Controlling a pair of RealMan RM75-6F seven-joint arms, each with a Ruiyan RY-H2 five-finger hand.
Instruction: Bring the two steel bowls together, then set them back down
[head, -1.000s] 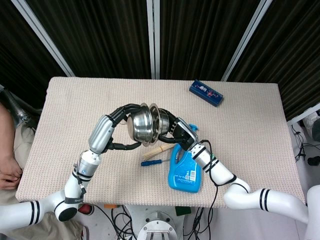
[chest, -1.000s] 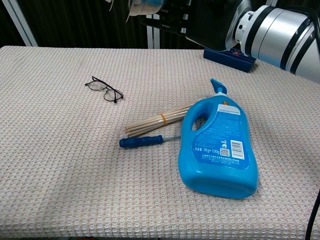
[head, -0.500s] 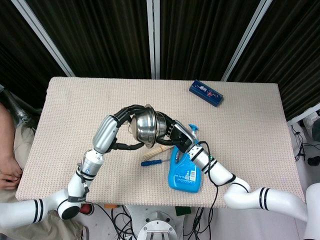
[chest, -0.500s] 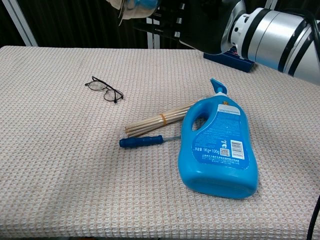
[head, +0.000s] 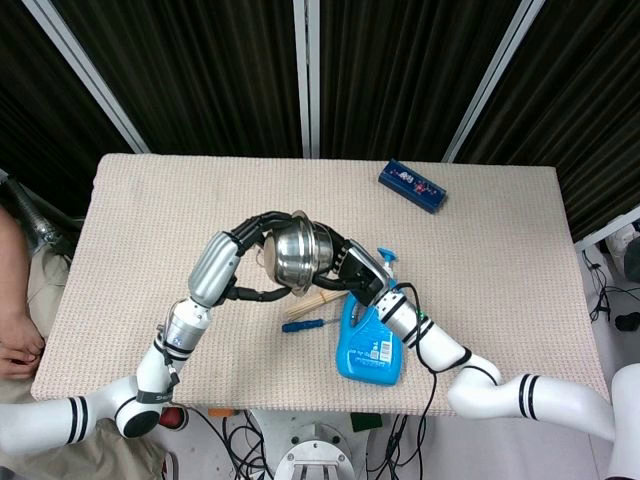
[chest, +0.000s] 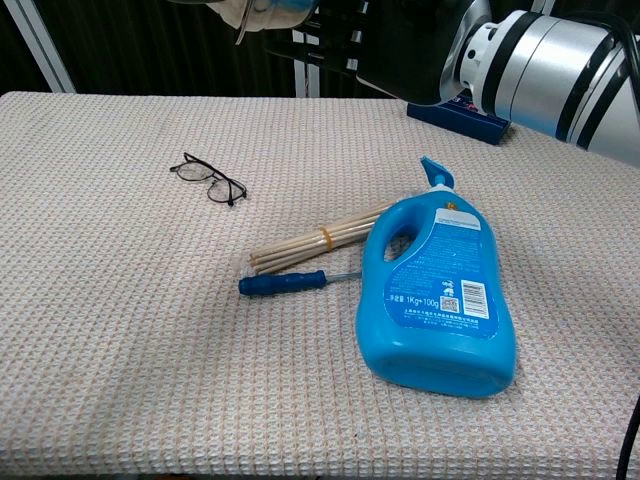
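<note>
Two steel bowls are held against each other above the middle of the table. The shiny rounded bowl (head: 301, 250) faces the head camera. The rim and side of the second bowl (head: 268, 257) show at its right. My left hand (head: 256, 236) grips the pair from the left, and my right hand (head: 346, 263) grips it from the right. In the chest view only the underside of a bowl (chest: 266, 12) shows at the top edge. The dark fingers of the right hand (chest: 338, 30) are beside it.
On the table (head: 500, 250) below the bowls lie a blue detergent bottle (chest: 436, 293), a bundle of wooden sticks (chest: 318, 241) and a blue-handled screwdriver (chest: 284, 283). Glasses (chest: 208, 179) lie to the left. A blue box (head: 411, 186) sits at the back right.
The bowls, first rim to rim side by side, have closed together. The left hand has drifted slightly right and the right hand slightly left, both toward me with them.
</note>
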